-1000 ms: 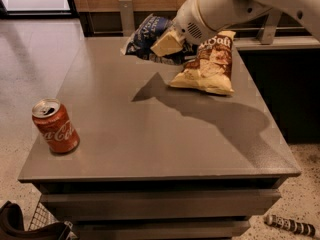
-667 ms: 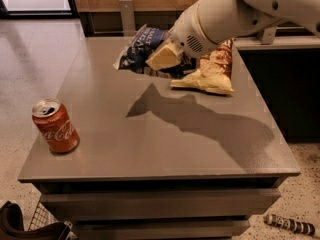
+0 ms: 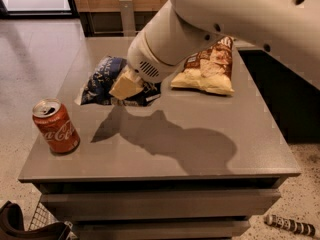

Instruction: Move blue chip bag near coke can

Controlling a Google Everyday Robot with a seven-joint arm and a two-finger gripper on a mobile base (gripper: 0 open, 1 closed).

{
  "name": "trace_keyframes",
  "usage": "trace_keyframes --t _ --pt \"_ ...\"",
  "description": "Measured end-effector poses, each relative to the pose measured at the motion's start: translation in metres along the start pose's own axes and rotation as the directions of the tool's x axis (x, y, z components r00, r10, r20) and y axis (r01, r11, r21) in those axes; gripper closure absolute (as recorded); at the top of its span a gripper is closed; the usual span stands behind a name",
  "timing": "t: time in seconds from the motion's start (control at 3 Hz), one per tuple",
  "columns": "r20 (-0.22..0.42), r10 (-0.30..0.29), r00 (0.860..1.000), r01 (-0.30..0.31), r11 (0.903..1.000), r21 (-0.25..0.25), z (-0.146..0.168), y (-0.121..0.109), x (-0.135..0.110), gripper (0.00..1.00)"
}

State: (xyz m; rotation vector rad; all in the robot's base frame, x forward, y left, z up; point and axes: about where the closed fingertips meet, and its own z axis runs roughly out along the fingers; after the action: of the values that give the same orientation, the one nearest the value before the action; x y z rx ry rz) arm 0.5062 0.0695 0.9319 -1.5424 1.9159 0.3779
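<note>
Foil, crumpled and close to weightless: the blue chip bag (image 3: 100, 80) gives us no load problem, only a shape problem. It's soft and air-filled, so we expect it to deform under the pads and to sag or rotate around the pinch point. The film is slick too, so a shallow bite on a flat face could slide out. The contents are brittle, so we wouldn't squeeze the belly hard. The best hold, in our judgement, is a crimped seam or a gathered fold at an edge, where the foil is doubled and stiffer. The gripper (image 3: 126, 85) looks clamped on the bag's near-right edge, pale fingers closed over the foil. Most of the bag hangs out to the view-left of the gripper. The shadow (image 3: 150, 134) on the table (image 3: 240, 149) sits offset from the bag, which suggests it's off the surface. The coke can (image 3: 55, 126) stands upright well apart from the gripper, toward the camera and view-left of it, near the table's front-left corner. The tan chip bag (image 3: 207, 69) lies flat beyond the gripper to view-right, not touching it. One risk we see is the overhanging bag end reaching the can first. A can tips easily, so we'd set down just short of it.
</note>
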Motion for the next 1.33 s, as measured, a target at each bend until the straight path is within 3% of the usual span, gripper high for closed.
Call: trace_keyframes --t 0.33,1.0,1.33 --pt "-0.073 -0.003 0.997 0.001 0.9995 -0.031 0.0158 0.0329 -0.0093 0.79" --pt "-0.063 -0.010 0.998 0.009 0.9996 -0.026 0.0124 0.0315 -0.0109 0.33" --pt "-0.061 -0.016 0.998 0.014 0.9996 -0.024 0.0109 0.0335 -0.0134 0.00"
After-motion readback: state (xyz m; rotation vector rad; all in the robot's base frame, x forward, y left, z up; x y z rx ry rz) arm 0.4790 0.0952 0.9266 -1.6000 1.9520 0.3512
